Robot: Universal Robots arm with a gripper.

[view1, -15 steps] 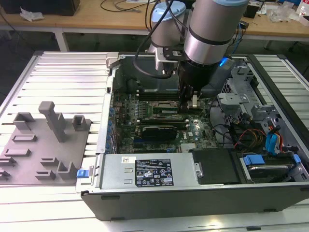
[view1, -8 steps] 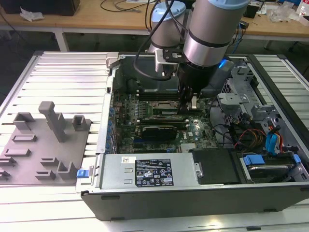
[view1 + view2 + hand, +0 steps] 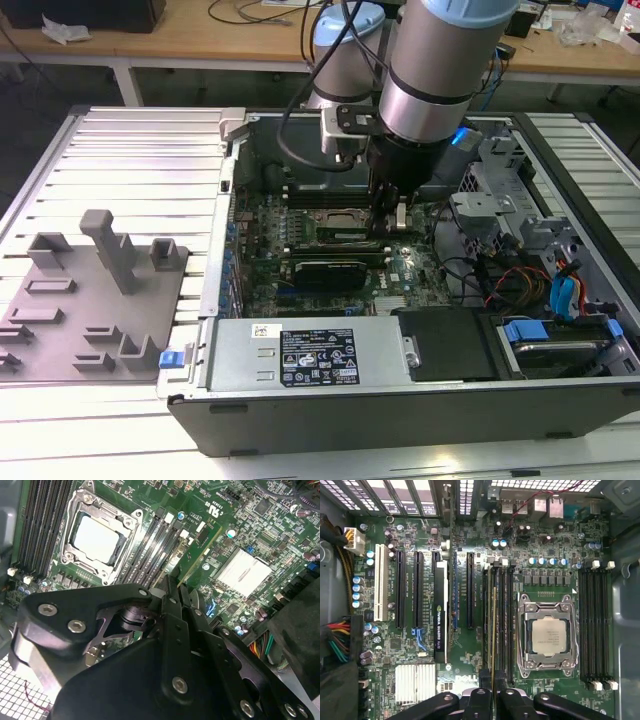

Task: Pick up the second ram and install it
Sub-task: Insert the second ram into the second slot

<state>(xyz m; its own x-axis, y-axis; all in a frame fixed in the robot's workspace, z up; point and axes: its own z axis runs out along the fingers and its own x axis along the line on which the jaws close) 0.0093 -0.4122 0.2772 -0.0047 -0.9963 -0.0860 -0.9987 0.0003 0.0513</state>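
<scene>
First wrist view: the gripper (image 3: 493, 692) is closed on the ram module (image 3: 493, 630), which runs edge-on as a thin green and gold strip from between the fingertips along the bank of memory slots (image 3: 499, 620) beside the CPU socket (image 3: 547, 635). In the second wrist view the gripper (image 3: 175, 587) holds the same ram module (image 3: 200, 552) near its middle, with the board extending away over the slots just beside the socket. In the exterior view the gripper (image 3: 392, 215) is lowered inside the open computer case (image 3: 300, 400), directly above the motherboard (image 3: 330, 255).

Whether the module is already seated or only resting on the slot cannot be told from these views.

Hazards, as judged from this position:

1. Misalignment. The slots lie close together. If the module's lower edge sits on a slot wall or straddles two slots, downward force could bend the module or damage the slot contacts.
2. Tilt. The grasp is near the middle. Uneven pressure could seat one end and leave the other end raised.
3. Latches. The white retaining clips (image 3: 595, 565) at the slot ends must be open; a closed clip would block insertion. Their state at the target slot cannot be confirmed.
4. Collision. The graphics card (image 3: 439, 615) stands near the slots on the side away from the socket, so lateral drift of the fingers could strike neighbouring parts.
</scene>
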